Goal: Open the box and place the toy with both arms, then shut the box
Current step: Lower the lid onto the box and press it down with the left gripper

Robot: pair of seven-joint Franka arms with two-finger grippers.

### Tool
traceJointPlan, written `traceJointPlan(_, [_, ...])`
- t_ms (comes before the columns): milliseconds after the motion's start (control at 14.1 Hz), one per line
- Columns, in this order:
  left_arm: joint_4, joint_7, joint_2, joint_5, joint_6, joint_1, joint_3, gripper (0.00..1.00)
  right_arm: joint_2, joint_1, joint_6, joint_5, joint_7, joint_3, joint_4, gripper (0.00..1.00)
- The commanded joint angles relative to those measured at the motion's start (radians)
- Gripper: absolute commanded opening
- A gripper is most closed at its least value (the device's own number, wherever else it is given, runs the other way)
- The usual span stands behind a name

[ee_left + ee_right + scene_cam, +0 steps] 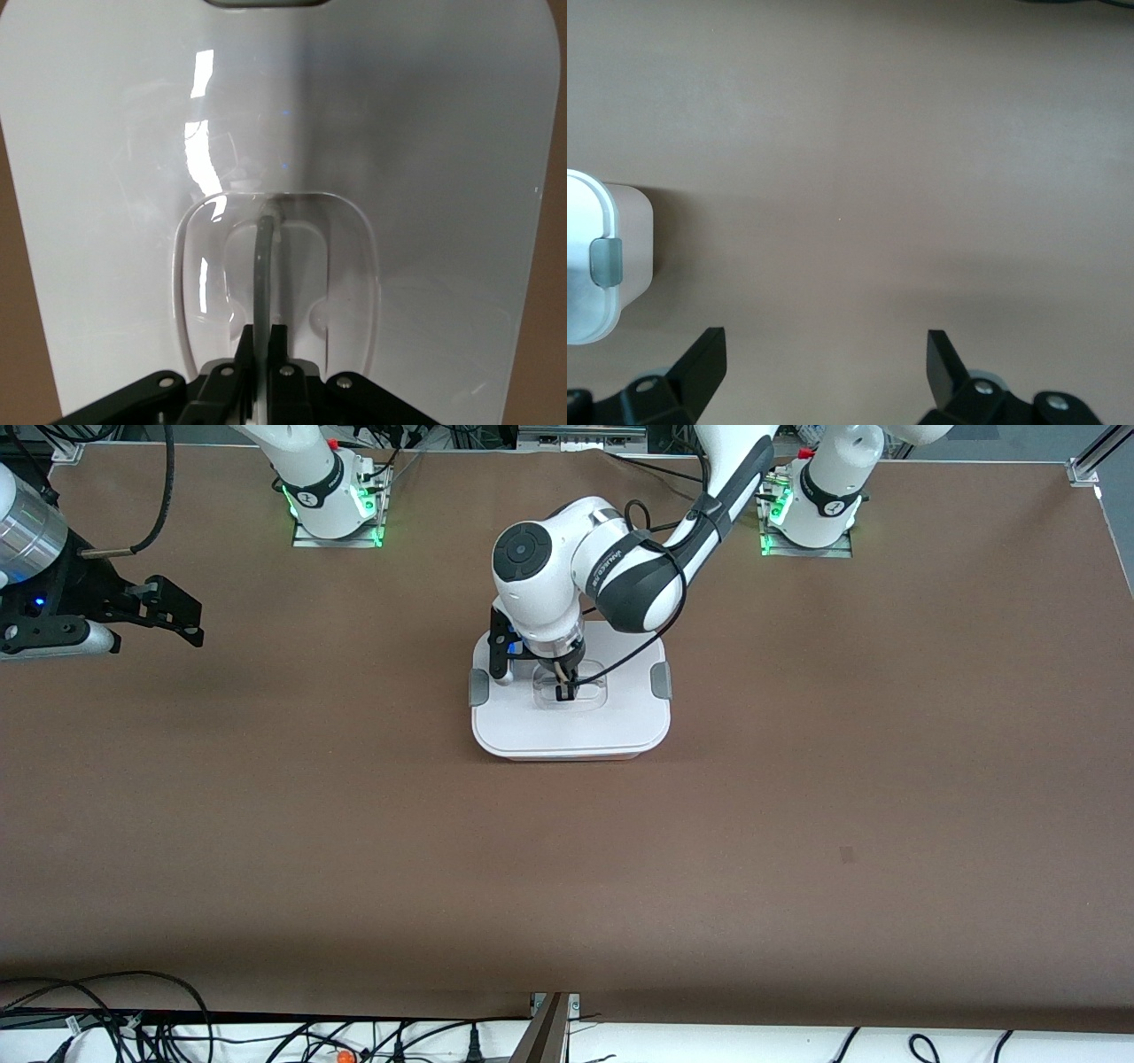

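Note:
The box [576,722] sits mid-table, its white lid on, with a grey clip [661,681] at each end. My left gripper [564,690] is down on the lid's recessed centre and is shut on the thin grey lid handle [262,274], seen up close in the left wrist view with the gripper [266,335] around it. My right gripper [168,613] is open and empty above bare table at the right arm's end; it waits there. In the right wrist view the right gripper [824,350] faces bare table with the box corner [602,266] at the edge. The toy is out of view.
Brown table mat [797,824] spreads wide around the box. Both arm bases [332,500] stand along the table edge farthest from the front camera. Cables [133,1019] hang along the edge nearest to it.

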Motion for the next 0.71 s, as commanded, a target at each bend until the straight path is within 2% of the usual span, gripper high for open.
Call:
traceJointPlan(0, [-0.050, 0.000, 0.016, 0.044, 0.058, -0.003, 0.010, 0.00, 0.006, 0.001, -0.009, -0.005, 0.004, 0.002, 0.017, 1.00])
traceJointPlan(213, [-0.050, 0.001, 0.010, 0.044, 0.051, -0.002, 0.009, 0.00, 0.006, 0.001, -0.006, -0.005, 0.004, 0.002, 0.015, 1.00])
traceJointPlan(284, [-0.050, 0.002, 0.008, 0.043, 0.047, -0.002, 0.009, 0.10, 0.006, 0.001, -0.006, -0.005, 0.004, 0.002, 0.015, 1.00])
traceJointPlan(355, [-0.050, -0.003, 0.008, 0.041, 0.046, -0.002, 0.009, 0.24, 0.006, 0.001, -0.006, -0.005, 0.004, 0.002, 0.015, 1.00])
traceJointPlan(639, [-0.048, -0.003, 0.002, 0.034, 0.028, 0.001, 0.007, 0.32, 0.008, 0.002, -0.008, -0.007, -0.003, 0.004, 0.014, 1.00])
